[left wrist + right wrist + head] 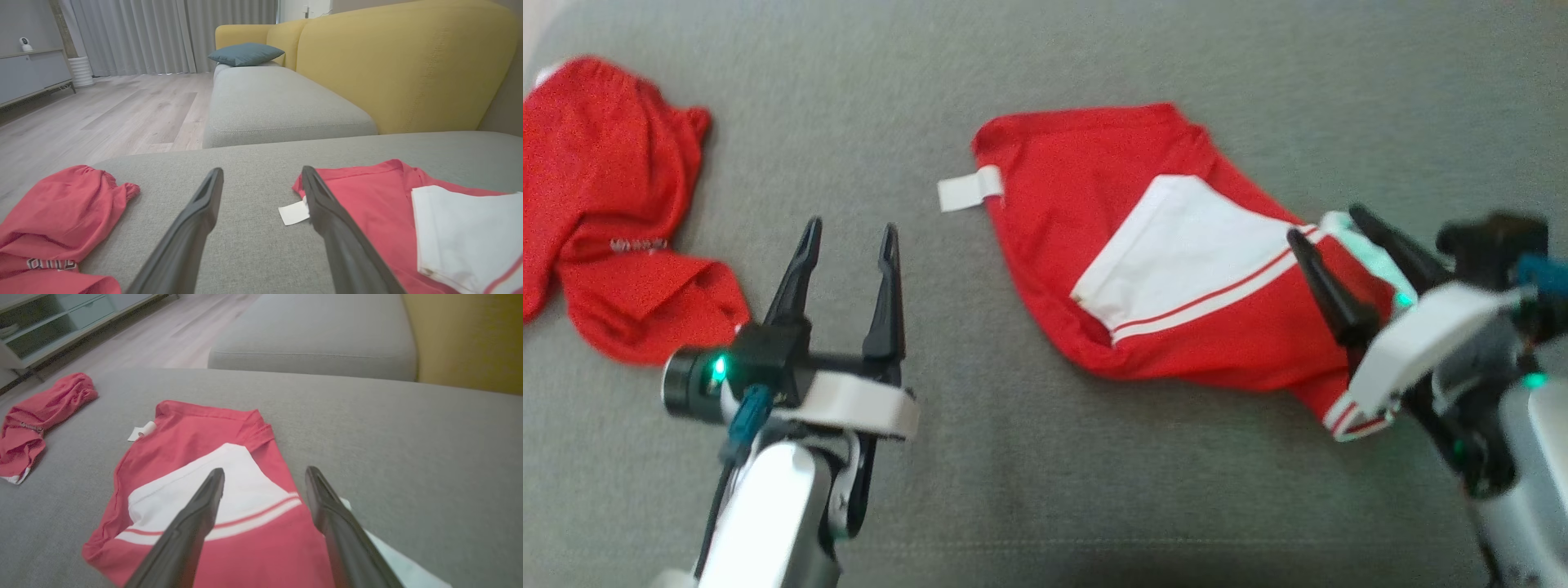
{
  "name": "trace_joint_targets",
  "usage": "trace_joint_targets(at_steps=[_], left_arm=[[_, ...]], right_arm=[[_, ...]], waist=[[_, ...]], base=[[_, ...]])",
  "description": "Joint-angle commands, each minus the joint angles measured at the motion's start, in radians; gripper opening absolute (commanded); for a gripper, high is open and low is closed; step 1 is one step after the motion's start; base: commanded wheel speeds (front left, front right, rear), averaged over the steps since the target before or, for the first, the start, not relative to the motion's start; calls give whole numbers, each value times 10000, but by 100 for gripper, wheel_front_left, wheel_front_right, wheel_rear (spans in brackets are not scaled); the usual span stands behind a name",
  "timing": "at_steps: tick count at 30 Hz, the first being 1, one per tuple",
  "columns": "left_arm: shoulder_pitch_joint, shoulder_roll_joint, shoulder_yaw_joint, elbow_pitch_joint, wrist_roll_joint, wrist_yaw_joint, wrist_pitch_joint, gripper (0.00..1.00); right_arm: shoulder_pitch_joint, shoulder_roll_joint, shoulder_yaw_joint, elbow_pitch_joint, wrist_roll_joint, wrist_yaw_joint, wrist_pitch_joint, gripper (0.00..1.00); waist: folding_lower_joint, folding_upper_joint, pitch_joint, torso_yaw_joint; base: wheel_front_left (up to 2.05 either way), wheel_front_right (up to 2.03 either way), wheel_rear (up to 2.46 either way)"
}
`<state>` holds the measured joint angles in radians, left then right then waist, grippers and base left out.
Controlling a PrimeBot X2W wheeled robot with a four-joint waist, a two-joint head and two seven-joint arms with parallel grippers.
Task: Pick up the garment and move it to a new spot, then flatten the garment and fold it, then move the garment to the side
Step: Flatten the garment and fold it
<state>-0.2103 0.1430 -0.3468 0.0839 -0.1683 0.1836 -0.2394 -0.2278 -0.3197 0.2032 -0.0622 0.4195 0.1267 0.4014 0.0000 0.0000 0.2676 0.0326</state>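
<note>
A red garment [1086, 212] with a white panel, red stripe and white tag lies loosely spread on the grey cushion; the same garment [196, 465] fills the middle of the right wrist view and the right of the left wrist view [376, 200]. My right gripper [1327, 224] hovers open over its right end, fingers apart, holding nothing. My left gripper [849, 237] stands open over bare cushion, left of the garment's tag [968, 189].
A second red garment [605, 204] lies crumpled at the cushion's left edge. The grey sofa seat [1045, 490] has bare room in front and between the two garments. A yellow backrest [400, 69] and a blue pillow [245, 54] lie beyond; wood floor [114, 110] to the left.
</note>
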Motion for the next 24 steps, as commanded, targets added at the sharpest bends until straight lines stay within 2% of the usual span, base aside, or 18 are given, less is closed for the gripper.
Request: trace_joint_targets(at_steps=[1, 6, 10, 17, 22, 23, 24], left_arm=[[-481, 49, 305, -244, 123, -42, -90, 100], [-994, -213, 139, -24, 151, -132, -179, 100], [-1243, -357, 68, 153, 152, -193, -211, 100], [-1427, -503, 91, 94, 246, -253, -221, 100], [-1418, -541, 155, 88, 304, -282, -222, 100], [-1410, -547, 173, 92, 318, -290, -222, 100], [-1403, -552, 188, 99, 333, -300, -222, 100]], right_arm=[[-448, -316, 340, -276, 200, 40, 273, 100], [-1708, -1099, 1101, 186, 782, 40, 1167, 100], [-2498, -1489, 1707, 895, 1213, 40, 1579, 100], [-3496, -1925, 2635, 2258, 1858, 40, 2066, 100], [-3778, -2023, 3172, 2631, 2369, 40, 2212, 100], [-3817, -2046, 3299, 2683, 2516, 40, 2257, 84], [-3856, -2074, 3406, 2712, 2652, 40, 2263, 45]], waist=[[0, 0, 546, 465], [0, 0, 1086, 972], [0, 0, 1273, 1272], [0, 0, 1399, 1478], [0, 0, 1382, 1444], [0, 0, 1373, 1425], [0, 0, 1361, 1407]], base=[[0, 0, 0], [0, 0, 0], [0, 0, 0], [0, 0, 0], [0, 0, 0], [0, 0, 0], [0, 0, 0]])
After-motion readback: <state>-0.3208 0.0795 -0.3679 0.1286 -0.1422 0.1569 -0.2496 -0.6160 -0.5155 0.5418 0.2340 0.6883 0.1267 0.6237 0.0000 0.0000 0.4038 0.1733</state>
